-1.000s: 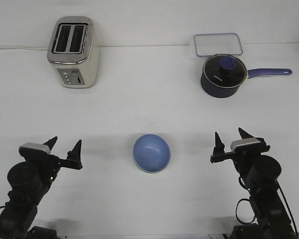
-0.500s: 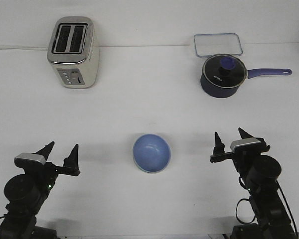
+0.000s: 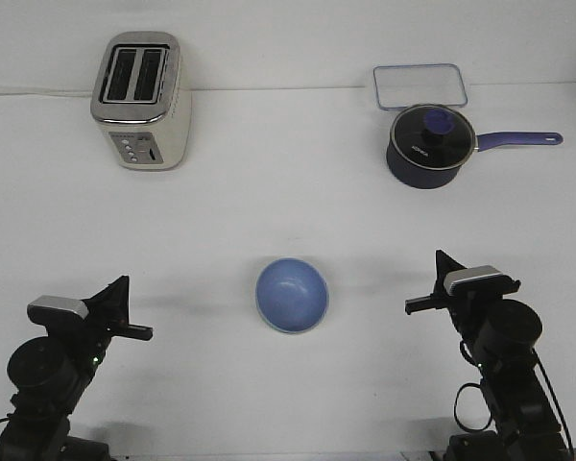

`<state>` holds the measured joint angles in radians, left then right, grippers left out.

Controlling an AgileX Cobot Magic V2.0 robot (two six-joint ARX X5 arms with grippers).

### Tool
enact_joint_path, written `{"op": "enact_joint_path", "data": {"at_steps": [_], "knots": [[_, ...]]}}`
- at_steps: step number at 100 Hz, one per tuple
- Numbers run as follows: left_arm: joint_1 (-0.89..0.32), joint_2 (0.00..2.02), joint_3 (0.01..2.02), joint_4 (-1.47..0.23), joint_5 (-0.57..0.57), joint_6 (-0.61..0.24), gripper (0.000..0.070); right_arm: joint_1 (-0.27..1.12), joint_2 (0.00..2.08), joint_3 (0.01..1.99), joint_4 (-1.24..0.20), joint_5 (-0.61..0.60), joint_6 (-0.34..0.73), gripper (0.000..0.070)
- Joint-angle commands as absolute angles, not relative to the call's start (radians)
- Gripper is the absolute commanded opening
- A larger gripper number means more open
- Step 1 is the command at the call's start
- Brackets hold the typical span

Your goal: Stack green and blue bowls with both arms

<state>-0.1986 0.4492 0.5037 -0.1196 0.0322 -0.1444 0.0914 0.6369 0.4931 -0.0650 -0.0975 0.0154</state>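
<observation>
The periwinkle blue bowl stands upright at the middle of the white table, between my two arms. A thin pale edge shows under its near rim; I cannot tell whether that is the green bowl, which shows nowhere else. My left gripper is shut and empty, well to the left of the bowl. My right gripper is shut and empty, well to the right of the bowl. Neither gripper touches the bowl.
A cream and silver toaster stands at the back left. A dark navy saucepan with a lid and a long handle pointing right stands at the back right. A clear rectangular container lid lies behind it.
The left arm has barely moved. Both grippers, open in the earlier frames, have now shut. The bowl has not moved.
</observation>
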Motion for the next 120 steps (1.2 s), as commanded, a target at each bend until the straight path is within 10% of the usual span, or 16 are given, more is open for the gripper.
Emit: {"op": "enact_joint_path", "data": {"at_steps": [1, 120], "knots": [[-0.200, 0.447, 0.519, -0.109, 0.032, -0.137, 0.0012, 0.094, 0.641, 0.505, -0.052, -0.097, 0.026, 0.0000], [-0.100, 0.099, 0.192, 0.084, 0.023, -0.046, 0.0012, 0.094, 0.640, 0.505, -0.052, -0.097, 0.026, 0.0000]]}}
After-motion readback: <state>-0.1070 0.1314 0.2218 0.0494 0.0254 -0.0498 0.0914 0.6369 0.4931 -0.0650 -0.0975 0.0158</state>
